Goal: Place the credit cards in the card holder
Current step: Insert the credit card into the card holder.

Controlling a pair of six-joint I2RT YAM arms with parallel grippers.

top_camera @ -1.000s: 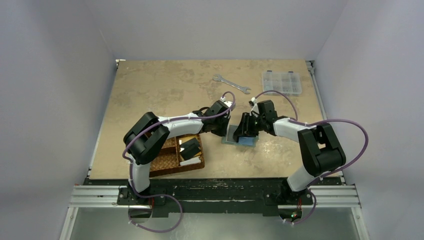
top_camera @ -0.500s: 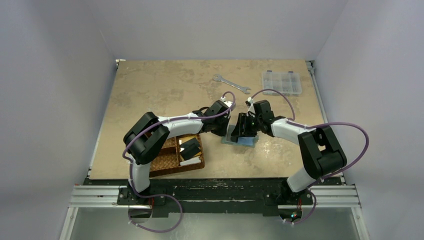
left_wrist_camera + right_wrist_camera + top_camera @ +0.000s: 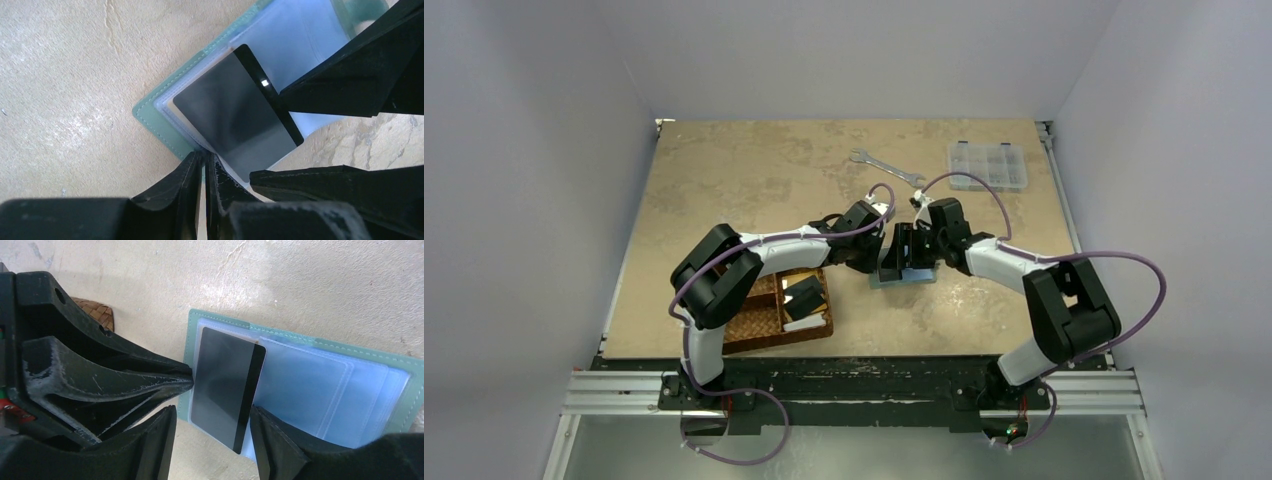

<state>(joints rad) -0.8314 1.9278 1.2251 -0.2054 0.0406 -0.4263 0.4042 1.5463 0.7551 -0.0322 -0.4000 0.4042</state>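
The grey-green card holder [image 3: 350,347] lies open on the table, its blue-grey pockets facing up. A black credit card [image 3: 225,385] lies flat over the pocket nearest the holder's left edge, its whole face showing. My right gripper [image 3: 213,412] is open, one finger on each side of that card's lower end. My left gripper [image 3: 204,156] is shut on the edge of the card holder [image 3: 150,112], beside the black card [image 3: 235,120]. From above, the left gripper [image 3: 874,262] and the right gripper [image 3: 902,258] meet over the holder [image 3: 906,277].
A brown woven basket [image 3: 779,305] at the front left holds a black card and a white card. A wrench [image 3: 886,168] and a clear plastic compartment box [image 3: 988,164] lie at the back of the table. The basket's corner [image 3: 92,307] shows behind my left fingers.
My right gripper has slid a little left along the holder and its jaws have spread, letting go of the black card. The left arm has stayed in place.
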